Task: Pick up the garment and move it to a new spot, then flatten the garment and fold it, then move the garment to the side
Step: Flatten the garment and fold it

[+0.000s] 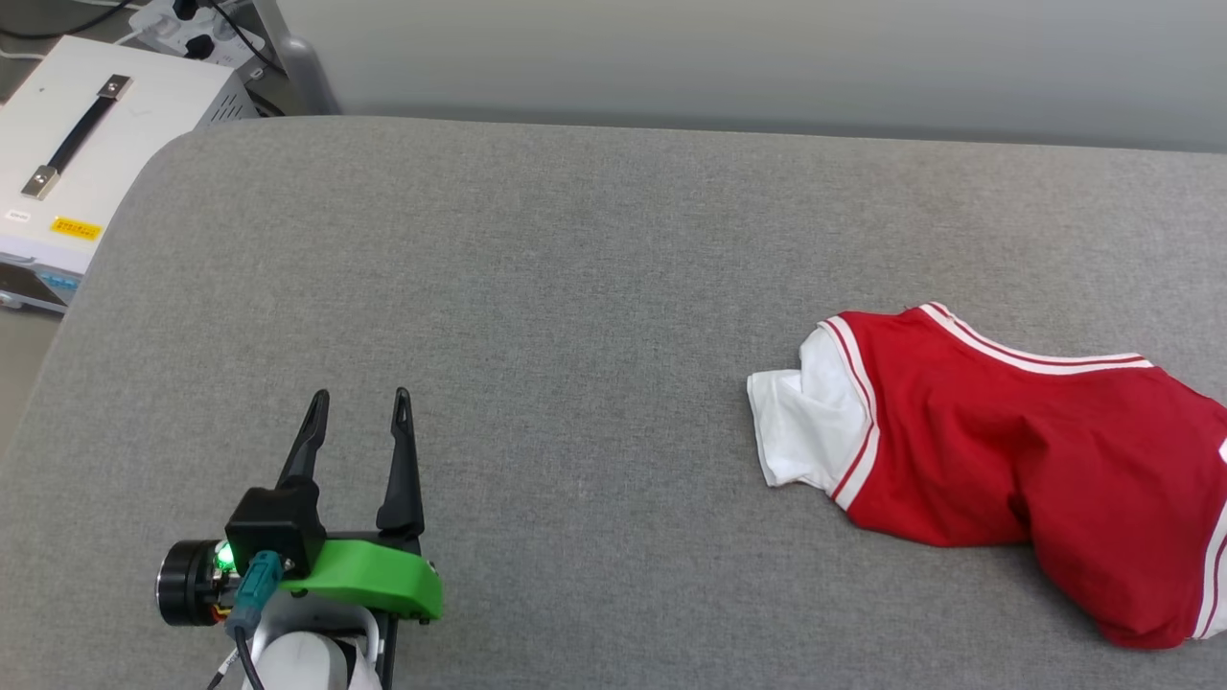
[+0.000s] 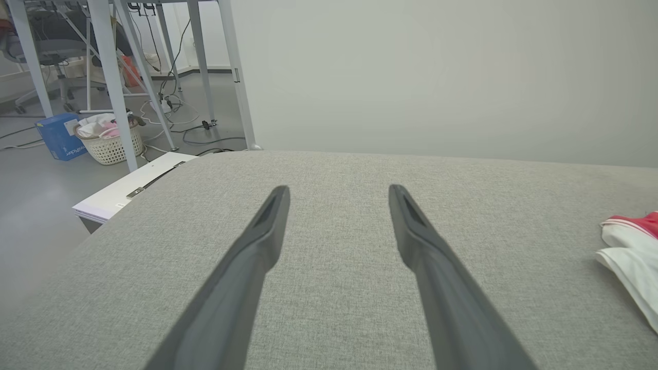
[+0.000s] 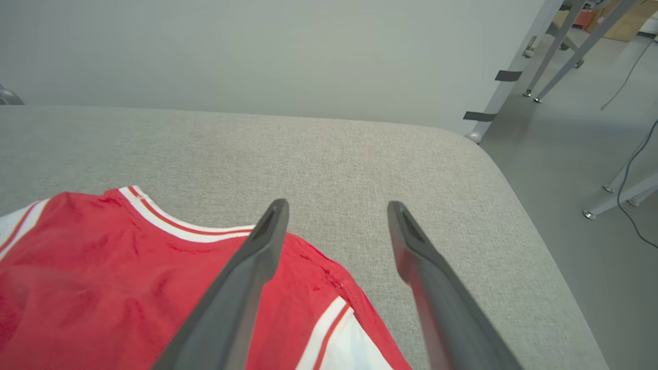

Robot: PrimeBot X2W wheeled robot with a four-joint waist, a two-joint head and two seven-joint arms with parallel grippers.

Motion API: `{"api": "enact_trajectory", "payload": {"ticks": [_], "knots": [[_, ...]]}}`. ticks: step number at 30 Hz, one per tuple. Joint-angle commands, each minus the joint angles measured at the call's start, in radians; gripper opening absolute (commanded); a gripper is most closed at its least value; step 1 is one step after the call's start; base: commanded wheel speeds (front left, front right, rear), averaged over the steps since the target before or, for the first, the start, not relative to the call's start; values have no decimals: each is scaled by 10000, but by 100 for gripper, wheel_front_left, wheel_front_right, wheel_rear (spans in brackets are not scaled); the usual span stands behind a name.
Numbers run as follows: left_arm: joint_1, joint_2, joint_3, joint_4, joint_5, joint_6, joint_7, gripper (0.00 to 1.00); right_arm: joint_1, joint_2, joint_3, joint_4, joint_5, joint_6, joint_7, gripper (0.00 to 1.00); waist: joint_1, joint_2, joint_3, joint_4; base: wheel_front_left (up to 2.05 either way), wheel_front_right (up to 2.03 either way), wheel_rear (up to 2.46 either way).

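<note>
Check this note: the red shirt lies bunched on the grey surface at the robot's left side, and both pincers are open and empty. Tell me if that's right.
One thing is wrong: the garment lies at the robot's right side of the grey surface, not its left, as the head view shows. The rest holds: the left pincer and the right pincer are open and empty.

Yellow sticker [image 1: 75, 228] on the white case [image 1: 163, 115]: we see dark print, too small for us to read
White tag [image 1: 17, 216] on the same case: we make out no lettering
Blue box [image 2: 57, 134] on the floor: white lettering on its side, too blurred for us to read
Readable text: we find none
</note>
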Motion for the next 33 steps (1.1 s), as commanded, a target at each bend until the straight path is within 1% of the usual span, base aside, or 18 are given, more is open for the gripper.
{"api": "enact_trajectory", "payload": {"ticks": [1, 6, 11, 15, 18, 21, 24, 25, 29, 32, 33], "knots": [[148, -37, 40, -51, 101, -36, -57, 100, 56, 279, -205, -292, -399, -6, -295, 100, 0, -1, -118, -63, 0, 0, 0], [173, -37, 117, -110, 169, -173, -57, 100, 429, 1749, -981, -1705, -1868, -6, -936, 100, 0, -1, -212, -156, 0, 0, 0], [-261, 143, 44, -107, 145, -500, -57, 100, 1011, 3168, -1396, -3224, -3001, -6, -1217, 100, 0, -1, -252, -236, 0, 0, 0], [-1100, 614, -500, 16, 137, -732, -57, 100, 1501, 3929, -1323, -4115, -3517, -6, -1293, 100, 0, -1, -252, -318, 0, 0, 0], [-1924, 1058, -1099, 216, -25, -798, -57, 100, 1799, 4289, -1081, -4499, -3733, -6, -1341, 100, 0, -1, -224, -431, 0, 0, 0], [-2949, 1711, -2356, 624, -607, -812, -37, 100, 2035, 4669, -863, -4683, -3731, -6, -1420, 100, 0, -1, -151, -612, 0, 0, 0], [-4119, 2362, -3688, 857, -1480, -815, 392, 100, 2117, 4825, -728, -4688, -3742, -6, -1489, 100, 0, -1, -15, -804, 0, 0, 0], [-5420, 2936, -5189, 898, -2501, -816, 1186, 100, 2043, 4843, -618, -4620, -3760, -6, -1563, 100, 0, -1, 197, -1026, 0, 0, 0], [-7022, 3431, -7147, 867, -3988, -817, 2663, 100, 1767, 4842, -509, -4495, -3782, -6, -1639, 100, 0, -1, 544, -1285, 0, 0, 0], [-8078, 3633, -8357, 808, -5021, -817, 3672, 100, 1510, 4856, -404, -4437, -3748, -6, -1688, 100, 0, -1, 815, -1475, 0, 0, 0], [-8491, 3689, -8850, 807, -5541, -817, 4193, 100, 1394, 4864, -346, -4416, -3740, -6, -1710, 100, 0, -1, 936, -1562, 0, 0, 0]]}}
